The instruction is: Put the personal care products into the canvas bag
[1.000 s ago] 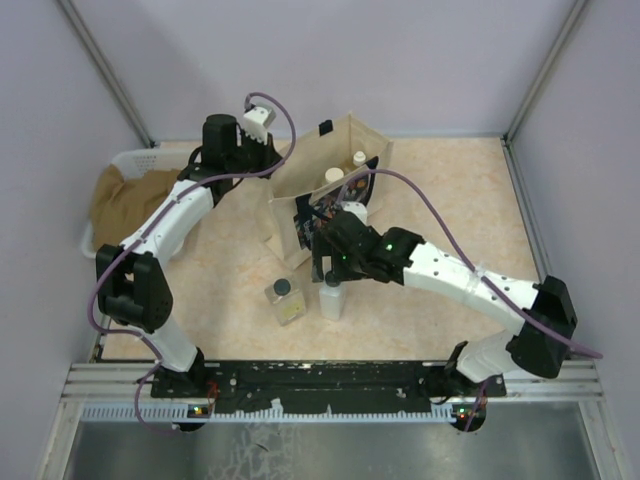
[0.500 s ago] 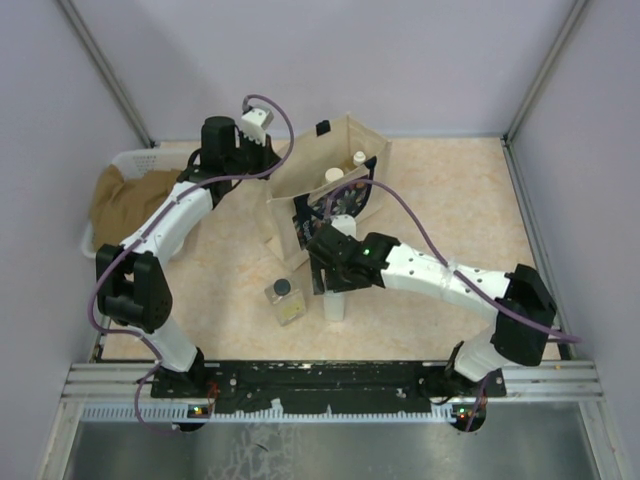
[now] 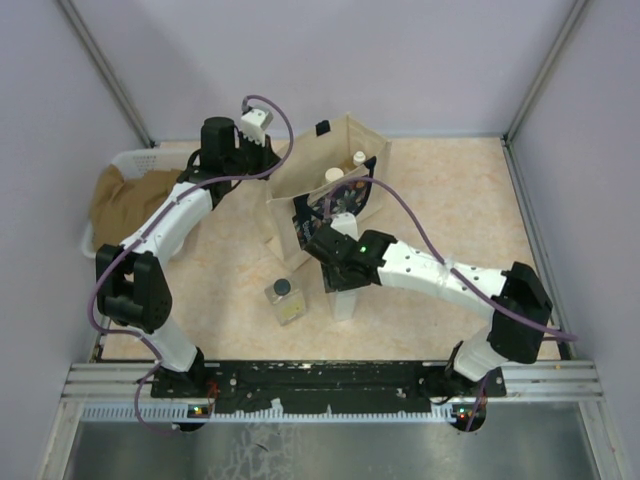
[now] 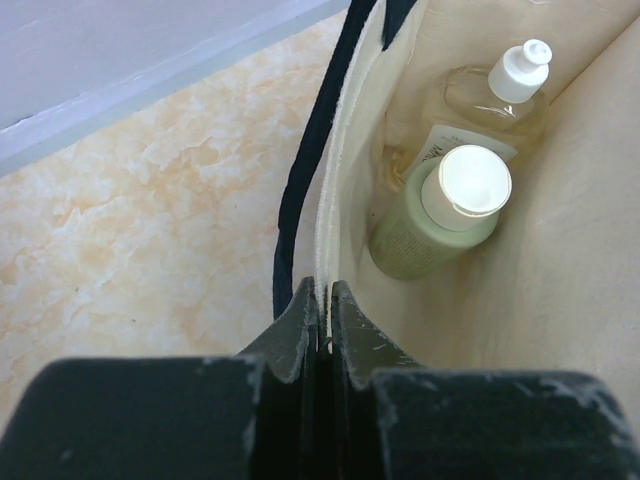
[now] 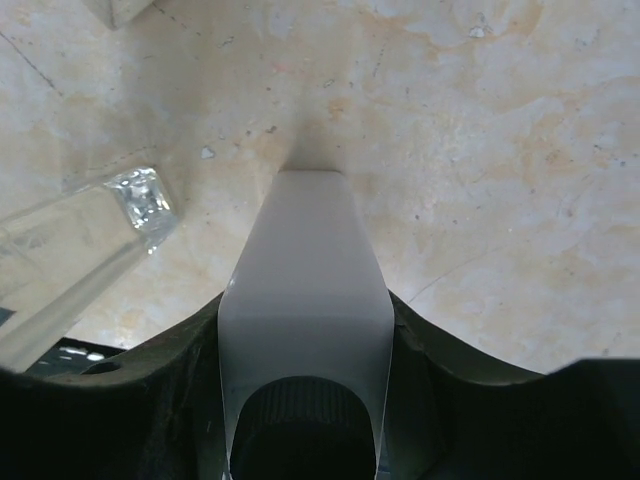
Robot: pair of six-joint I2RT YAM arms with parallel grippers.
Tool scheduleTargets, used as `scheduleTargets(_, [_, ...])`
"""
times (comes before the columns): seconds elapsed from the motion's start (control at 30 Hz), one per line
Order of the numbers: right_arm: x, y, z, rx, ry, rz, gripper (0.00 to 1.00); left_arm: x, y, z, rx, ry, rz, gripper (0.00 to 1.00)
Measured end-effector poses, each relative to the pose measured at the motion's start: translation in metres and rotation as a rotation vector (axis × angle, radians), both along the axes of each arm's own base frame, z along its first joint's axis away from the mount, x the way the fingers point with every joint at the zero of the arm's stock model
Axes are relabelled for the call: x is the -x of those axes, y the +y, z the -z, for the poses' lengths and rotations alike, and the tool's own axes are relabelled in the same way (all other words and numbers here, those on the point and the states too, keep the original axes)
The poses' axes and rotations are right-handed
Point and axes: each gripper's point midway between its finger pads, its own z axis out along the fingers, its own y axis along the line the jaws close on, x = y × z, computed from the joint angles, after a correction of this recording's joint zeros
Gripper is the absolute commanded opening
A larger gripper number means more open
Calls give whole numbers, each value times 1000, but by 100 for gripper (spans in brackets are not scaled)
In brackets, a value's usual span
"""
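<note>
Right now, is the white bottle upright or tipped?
Upright: the right wrist view looks down the bottle from cap to base on the table; the right gripper clamps it.

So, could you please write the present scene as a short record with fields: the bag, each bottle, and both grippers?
bag: canvas bag, upright, mouth open
inside bag: amber bottle and olive-green bottle, side by side
left arm: left gripper shut on the bag's rim
right arm: right gripper shut on the white bottle, which is upright in front of the bag
loose: clear square bottle on the table, beside the white bottle
white bottle lifted: no
</note>
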Motion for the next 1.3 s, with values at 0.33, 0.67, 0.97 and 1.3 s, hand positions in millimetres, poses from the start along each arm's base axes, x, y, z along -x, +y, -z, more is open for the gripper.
scheduleTargets(0.33, [-22, -30, -60, 134, -139, -9, 11, 1, -1, 0, 5, 3, 5, 0])
scheduleTargets(0.67, [-98, -64, -186, 65, -441, 44, 11, 2, -3, 0, 15, 9, 12, 0])
scheduleTargets(0.97, [-144, -41, -286, 27, -705, -34, 12, 3, -3, 0, 21, 14, 12, 0])
scheduleTargets(1.3, [-190, 11, -279, -47, -730, -175, 11, 4, -4, -3, 31, 16, 8, 0])
